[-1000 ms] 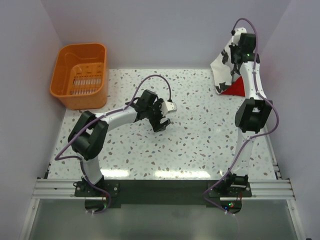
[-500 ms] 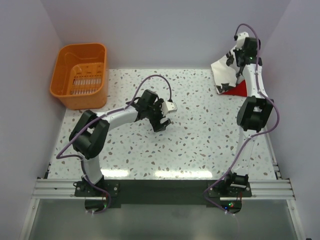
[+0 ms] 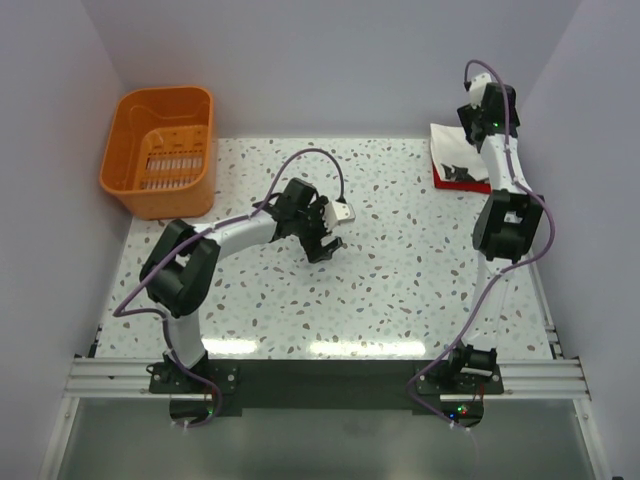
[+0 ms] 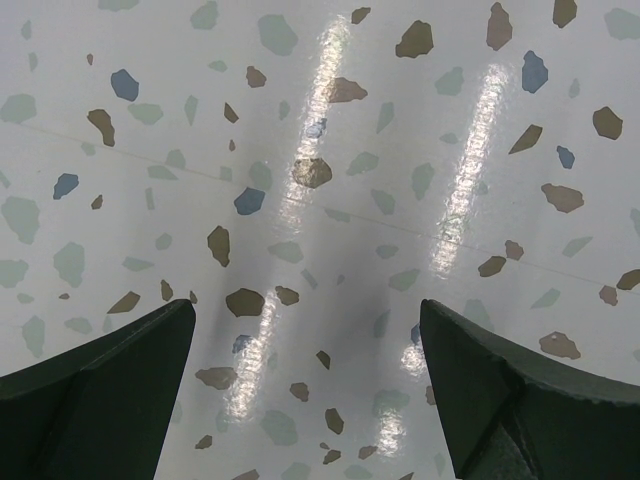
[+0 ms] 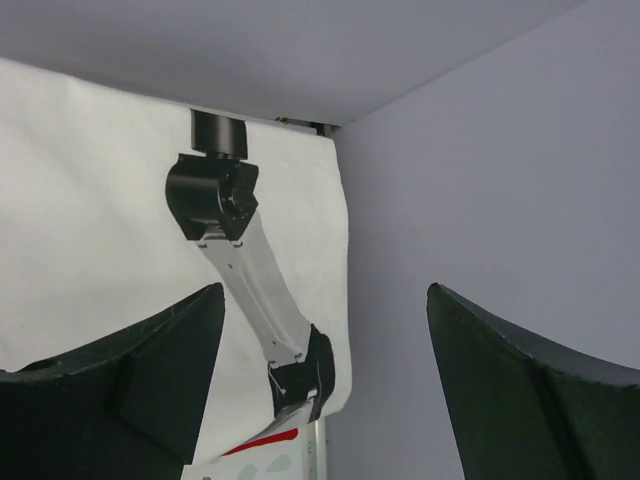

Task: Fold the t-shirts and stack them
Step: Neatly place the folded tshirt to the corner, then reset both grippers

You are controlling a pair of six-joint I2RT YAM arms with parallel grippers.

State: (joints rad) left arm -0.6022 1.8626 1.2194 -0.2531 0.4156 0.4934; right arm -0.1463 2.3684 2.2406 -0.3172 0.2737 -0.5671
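Two wrist views show left end effector (image 4: 306, 310) and right end effector (image 5: 322, 300) spread apart; overhead adds the patterned white t-shirt (image 3: 455, 150) folded flat atop red t-shirt (image 3: 443, 183).

Overhead looking down, left wrist near table (image 4: 330, 120), right toward wall (image 5: 490, 170)

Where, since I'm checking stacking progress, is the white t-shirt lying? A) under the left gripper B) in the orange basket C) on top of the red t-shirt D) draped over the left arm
C: the top view shows the white t-shirt lying flat over the red t-shirt, whose edge peeks out beneath it.
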